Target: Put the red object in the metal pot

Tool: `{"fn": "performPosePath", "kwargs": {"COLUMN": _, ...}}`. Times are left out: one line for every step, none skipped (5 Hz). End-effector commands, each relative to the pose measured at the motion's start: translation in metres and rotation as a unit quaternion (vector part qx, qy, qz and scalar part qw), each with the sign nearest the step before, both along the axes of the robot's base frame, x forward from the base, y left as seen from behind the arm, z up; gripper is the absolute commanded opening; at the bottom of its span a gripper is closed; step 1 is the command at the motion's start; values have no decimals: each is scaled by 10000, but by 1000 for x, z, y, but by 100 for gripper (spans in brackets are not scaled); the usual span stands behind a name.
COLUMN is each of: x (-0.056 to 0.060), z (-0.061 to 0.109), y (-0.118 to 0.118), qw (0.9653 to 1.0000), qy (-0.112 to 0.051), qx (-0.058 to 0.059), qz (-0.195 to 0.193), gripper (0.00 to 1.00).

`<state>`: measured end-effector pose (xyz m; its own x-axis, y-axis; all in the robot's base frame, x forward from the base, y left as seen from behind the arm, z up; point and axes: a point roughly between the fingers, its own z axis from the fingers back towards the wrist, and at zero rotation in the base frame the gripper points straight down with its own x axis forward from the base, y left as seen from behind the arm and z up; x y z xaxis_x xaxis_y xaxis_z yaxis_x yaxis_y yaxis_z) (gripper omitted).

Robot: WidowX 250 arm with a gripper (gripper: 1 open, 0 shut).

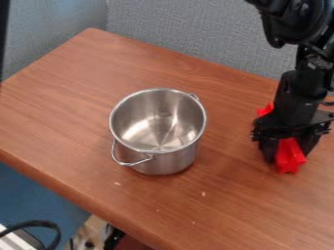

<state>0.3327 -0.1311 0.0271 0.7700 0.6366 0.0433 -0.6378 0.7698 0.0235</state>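
Observation:
The metal pot (158, 129) stands upright and empty in the middle of the wooden table, its thin wire handle hanging toward the front. To its right the red object (288, 156) lies on the table near the right edge of my view. My gripper (286, 145) points straight down over it, with a black finger on each side of the bar. Only the bar's near end shows below the fingers. I cannot tell whether the jaws press on it. The bar still rests on the wood.
The brown wooden table (78, 88) ends close in front of the pot. A grey wall runs behind it. Cables lie on the floor at the lower left (33, 234).

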Motion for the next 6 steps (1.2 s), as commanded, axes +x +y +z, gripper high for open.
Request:
{"fn": "performPosePath", "kwargs": {"x": 7, "z": 18, "y": -2, "qw": 9998, "qy": -193, "qx": -43, "qz": -47, "gripper": 0}}
{"fn": "performPosePath", "kwargs": {"x": 5, "z": 22, "y": 1, "qw": 9999, "qy": -154, "qx": 8, "qz": -76, "gripper": 0}}
{"fn": "performPosePath", "kwargs": {"x": 2, "z": 27, "y": 4, "qw": 9999, "qy": -114, "qx": 44, "qz": -107, "gripper": 0}}
{"fn": "performPosePath", "kwargs": {"x": 0, "z": 33, "y": 7, "qw": 9998, "qy": -70, "qx": 85, "qz": -150, "gripper": 0}}
{"fn": "performPosePath", "kwargs": {"x": -2, "z": 39, "y": 10, "qw": 9998, "qy": -25, "qx": 113, "qz": -184, "gripper": 0}}
{"fn": "performPosePath", "kwargs": {"x": -5, "z": 44, "y": 13, "qw": 9997, "qy": 30, "qx": 149, "qz": -208, "gripper": 0}}
